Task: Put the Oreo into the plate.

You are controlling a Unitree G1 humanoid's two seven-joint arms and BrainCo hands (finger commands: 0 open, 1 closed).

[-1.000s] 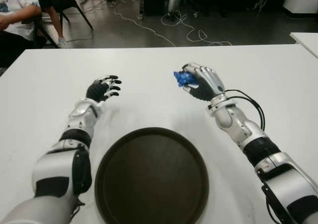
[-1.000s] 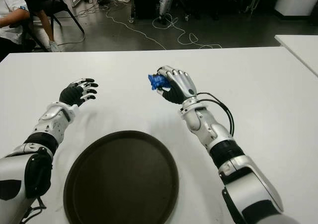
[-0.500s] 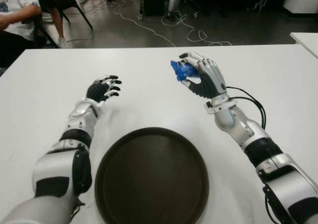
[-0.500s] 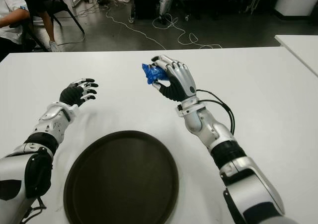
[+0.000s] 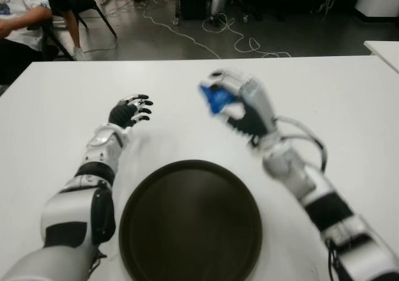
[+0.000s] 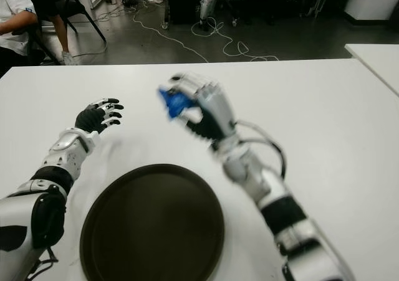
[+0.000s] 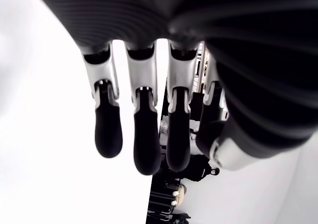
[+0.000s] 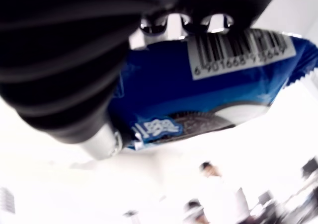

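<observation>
Left hand (image 5: 129, 112) shows over the white table (image 5: 56, 106), up-left of the plate, fingers spread and holding nothing; the left wrist view confirms loose, straight fingers. No change there over the last second.

Dark round plate (image 5: 190, 221) sits at the near middle of the table, nothing on it yet.

Right hand (image 5: 240, 103) hangs in the air beyond the plate's far edge, a little right of its centre. Fingers clamped on the blue Oreo packet (image 5: 214, 98); the right wrist view shows the wrapper (image 8: 208, 90), barcode and cookie print, pinned under the fingers.

Change: a second ago the right hand held the packet low, close to the table and further right. Since then it has lifted and swung left toward the plate; hand and forearm are smeared with motion now.

Reading: pickup done, carry under way. Remaining, by my judgement: bring the hand back over the plate's middle, lower, release.

Person seated at far left beyond the table (image 5: 19, 19).
</observation>
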